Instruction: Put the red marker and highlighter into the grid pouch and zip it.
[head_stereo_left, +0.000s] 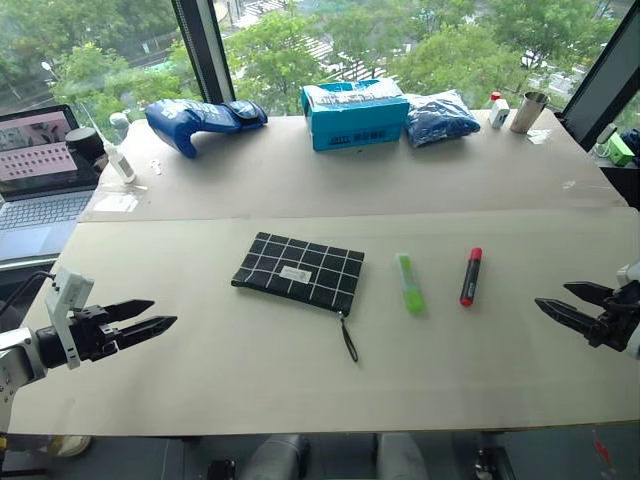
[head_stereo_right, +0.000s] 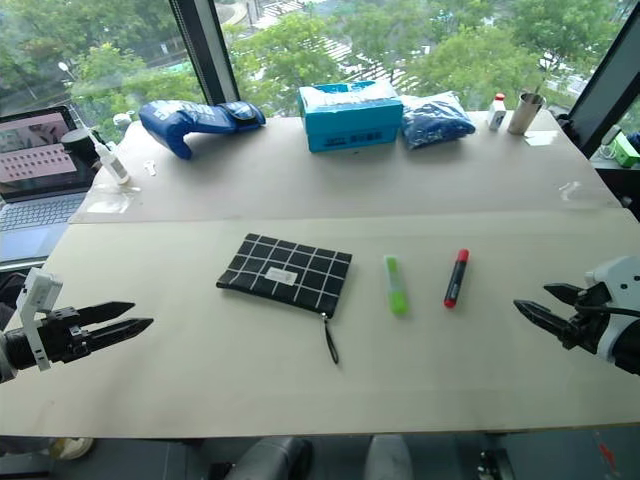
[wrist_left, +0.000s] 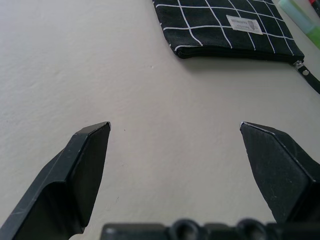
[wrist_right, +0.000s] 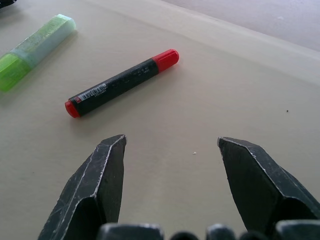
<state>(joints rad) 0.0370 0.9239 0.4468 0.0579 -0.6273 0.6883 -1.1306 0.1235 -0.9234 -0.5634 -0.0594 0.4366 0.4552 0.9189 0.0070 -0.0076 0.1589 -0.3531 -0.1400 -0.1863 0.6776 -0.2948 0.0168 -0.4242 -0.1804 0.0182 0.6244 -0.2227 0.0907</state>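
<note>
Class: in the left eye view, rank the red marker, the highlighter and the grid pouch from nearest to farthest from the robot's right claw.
From the right claw:
1. red marker, nearest, just to the claw's left.
2. highlighter, next, between marker and pouch.
3. grid pouch, farthest, near the table's middle.

Grid pouch (head_stereo_left: 300, 272): flat black fabric rectangle, thin white grid lines, small white label near its middle; lies flat on the tan table surface, turned slightly askew; zipper runs along the near edge and looks closed; black pull cord trails off the near right corner toward the table's front. Highlighter (head_stereo_left: 409, 284): short, chunky, light green with a paler translucent end; lies flat just right of the pouch, apart from it. Red marker (head_stereo_left: 470, 276): slim, red cap at the far end, black barrel; lies flat right of the highlighter, roughly parallel, not touching.
</note>
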